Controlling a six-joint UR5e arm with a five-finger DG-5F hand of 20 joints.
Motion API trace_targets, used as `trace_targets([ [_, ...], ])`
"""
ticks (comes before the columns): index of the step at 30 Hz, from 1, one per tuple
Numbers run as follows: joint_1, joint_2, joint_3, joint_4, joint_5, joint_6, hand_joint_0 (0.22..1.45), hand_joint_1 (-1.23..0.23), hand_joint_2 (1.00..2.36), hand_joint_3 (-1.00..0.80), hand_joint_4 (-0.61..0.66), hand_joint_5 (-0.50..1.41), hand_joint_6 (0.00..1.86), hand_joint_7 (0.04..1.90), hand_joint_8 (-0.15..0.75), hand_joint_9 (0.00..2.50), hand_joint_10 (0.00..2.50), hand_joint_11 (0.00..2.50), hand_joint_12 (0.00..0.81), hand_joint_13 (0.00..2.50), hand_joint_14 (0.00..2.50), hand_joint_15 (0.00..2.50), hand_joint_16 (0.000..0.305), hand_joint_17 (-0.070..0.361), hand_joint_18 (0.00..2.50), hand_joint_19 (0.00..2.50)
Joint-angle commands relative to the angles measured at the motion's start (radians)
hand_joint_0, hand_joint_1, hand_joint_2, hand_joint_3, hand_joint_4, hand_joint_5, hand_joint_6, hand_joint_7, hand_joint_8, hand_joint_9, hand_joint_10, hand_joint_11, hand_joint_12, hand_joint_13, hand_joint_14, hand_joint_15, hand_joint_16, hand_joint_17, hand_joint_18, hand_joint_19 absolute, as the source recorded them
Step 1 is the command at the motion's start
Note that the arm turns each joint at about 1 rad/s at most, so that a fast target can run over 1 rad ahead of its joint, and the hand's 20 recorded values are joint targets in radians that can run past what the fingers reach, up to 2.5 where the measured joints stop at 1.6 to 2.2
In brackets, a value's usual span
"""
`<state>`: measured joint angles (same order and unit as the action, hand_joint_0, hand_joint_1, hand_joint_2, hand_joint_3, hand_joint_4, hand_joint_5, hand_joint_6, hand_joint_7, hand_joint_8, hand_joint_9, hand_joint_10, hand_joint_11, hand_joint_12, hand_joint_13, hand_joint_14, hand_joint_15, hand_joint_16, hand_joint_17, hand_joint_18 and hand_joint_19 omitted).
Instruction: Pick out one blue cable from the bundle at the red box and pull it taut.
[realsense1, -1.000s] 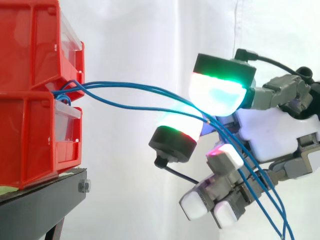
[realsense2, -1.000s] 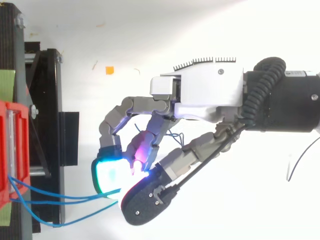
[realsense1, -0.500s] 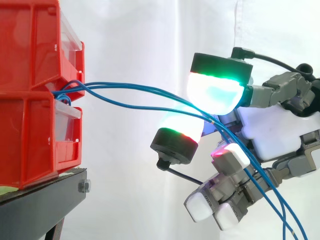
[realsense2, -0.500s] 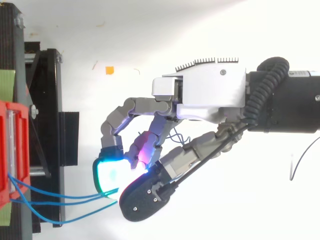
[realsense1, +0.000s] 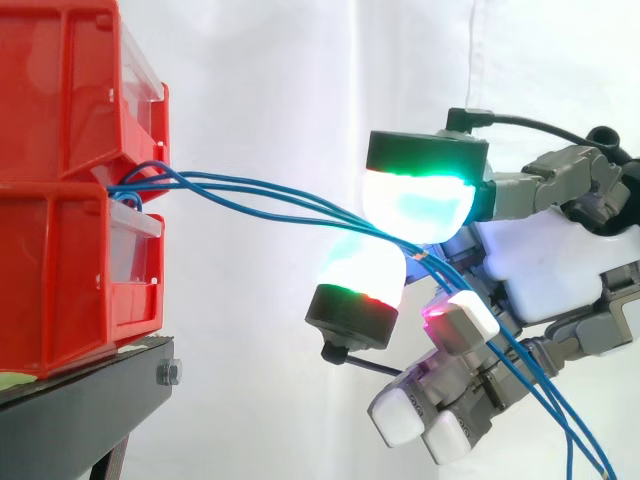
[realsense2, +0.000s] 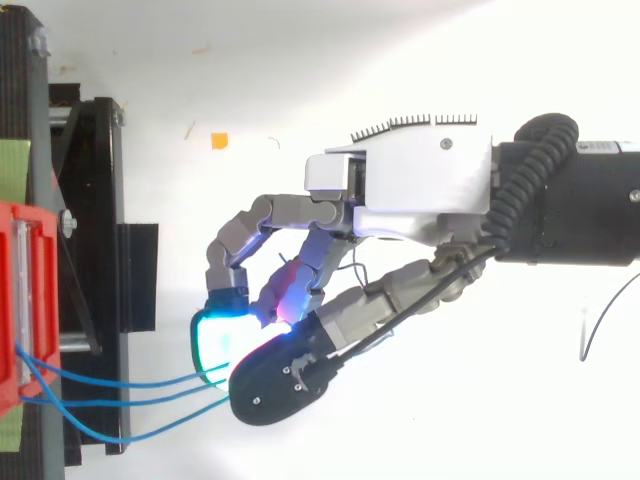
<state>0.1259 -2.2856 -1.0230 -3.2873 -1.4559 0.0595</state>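
- Two glowing pads (realsense1: 415, 200) have been brought closer together than half a second ago, the upper one shifted left.
- Several blue cables (realsense1: 290, 200) from the red bins (realsense1: 60, 190) are pinched between curled fingers of the hand (realsense1: 545, 265).

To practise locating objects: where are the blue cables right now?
Side view: the blue cables leave the red box at left, pass between the robot hand's pads, then droop to lower right.
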Motion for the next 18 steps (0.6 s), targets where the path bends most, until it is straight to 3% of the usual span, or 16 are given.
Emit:
trace_targets([
  [1, 0.0, 0.0, 0.0, 0.0, 0.0, -0.001, 0.6, -0.51, 1.02, -0.28, 0.06, -0.09, 0.83, 1.0, 0.299, 1.21, 0.02, 0.57, 0.157, 0.68, 0.01, 0.29, 0.024, 0.055, 0.52, 0.47],
  [18, 0.001, 0.0, 0.0, 0.002, 0.0, -0.001, 0.6, -0.48, 1.01, -0.32, 0.06, -0.09, 0.81, 1.07, 0.31, 1.22, 0.02, 0.57, 0.151, 0.68, 0.01, 0.29, 0.023, 0.053, 0.5, 0.46],
])
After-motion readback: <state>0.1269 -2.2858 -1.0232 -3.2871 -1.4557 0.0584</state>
